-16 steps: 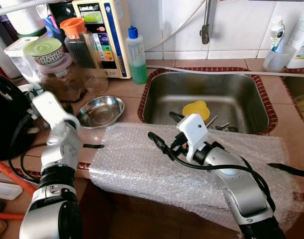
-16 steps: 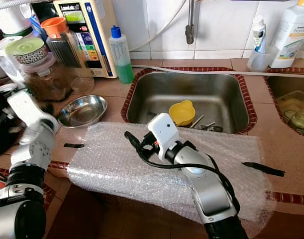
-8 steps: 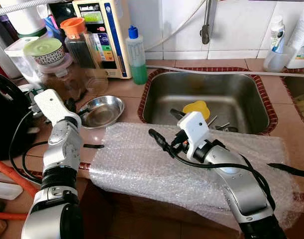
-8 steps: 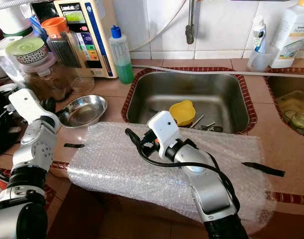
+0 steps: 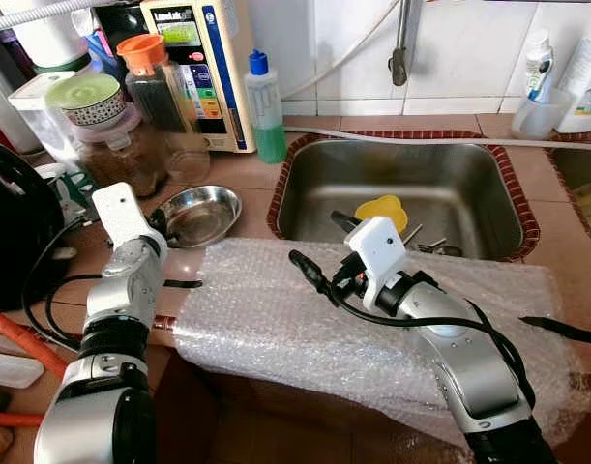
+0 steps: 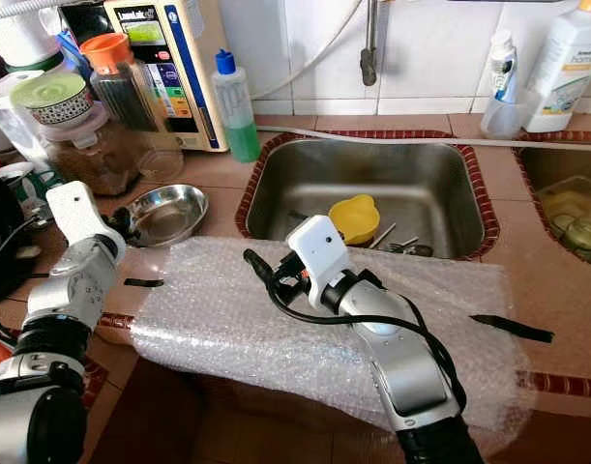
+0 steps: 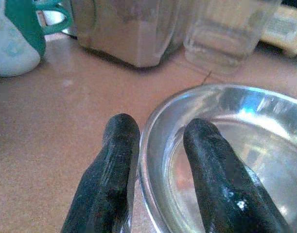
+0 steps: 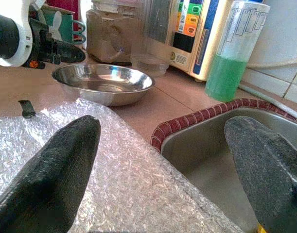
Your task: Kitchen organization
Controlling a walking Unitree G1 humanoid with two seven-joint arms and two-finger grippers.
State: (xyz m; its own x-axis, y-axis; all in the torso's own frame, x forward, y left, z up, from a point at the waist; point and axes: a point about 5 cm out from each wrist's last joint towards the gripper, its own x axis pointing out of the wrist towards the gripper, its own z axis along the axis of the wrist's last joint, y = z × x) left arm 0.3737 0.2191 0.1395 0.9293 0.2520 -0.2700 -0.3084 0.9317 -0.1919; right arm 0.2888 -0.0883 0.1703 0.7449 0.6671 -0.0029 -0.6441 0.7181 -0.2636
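A shallow steel bowl (image 5: 198, 215) sits on the brown counter left of the sink (image 5: 300, 155). My left gripper (image 5: 157, 221) is at the bowl's near-left rim. In the left wrist view its fingers (image 7: 114, 160) straddle the rim of the bowl (image 7: 245, 141), one outside and one inside, with a small gap still showing. My right gripper (image 5: 317, 242) hovers open over a sheet of bubble wrap (image 5: 266, 324) spread along the counter's front edge. Nothing is between its fingers (image 8: 56, 160).
A yellow cup (image 5: 382, 210) and cutlery lie in the sink. Behind the bowl stand jars (image 5: 121, 150), a clear glass (image 7: 226, 29), a green soap bottle (image 5: 265, 106) and a white-and-green mug (image 7: 14, 41). A black appliance (image 5: 14, 232) stands at far left. A black strip (image 5: 182, 284) lies on the counter.
My left gripper has lowered slightly at the bowl's rim, which its fingers now straddle. The right arm and the bubble wrap have stayed put.
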